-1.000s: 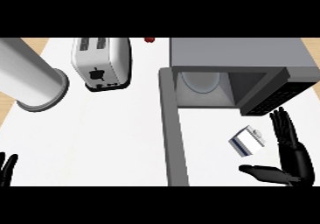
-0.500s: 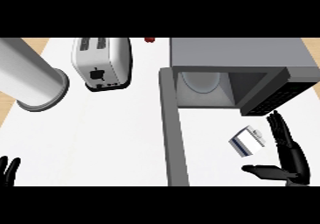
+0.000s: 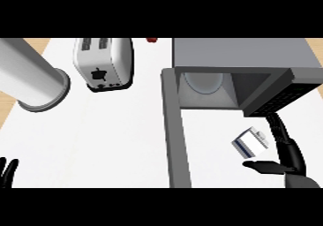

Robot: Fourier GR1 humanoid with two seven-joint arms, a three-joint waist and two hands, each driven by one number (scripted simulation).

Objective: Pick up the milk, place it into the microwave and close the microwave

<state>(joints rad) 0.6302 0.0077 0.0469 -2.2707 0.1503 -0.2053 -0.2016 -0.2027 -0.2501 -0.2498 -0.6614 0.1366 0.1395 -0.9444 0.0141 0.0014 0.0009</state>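
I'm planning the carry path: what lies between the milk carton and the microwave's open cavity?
In the head view the stretch from the milk carton up to the microwave cavity shows only bare white counter. The open right hand sits beside the carton.

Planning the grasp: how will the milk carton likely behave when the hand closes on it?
The milk carton looks boxy with flat faces, so it probably won't roll. It seems small beside the right hand, so likely light. It appears tilted, so a push from the open fingers might turn or topple it.

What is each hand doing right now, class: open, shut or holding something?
Left hand: open, resting at the lower left edge.
Right hand: open beside the milk carton, holding nothing.
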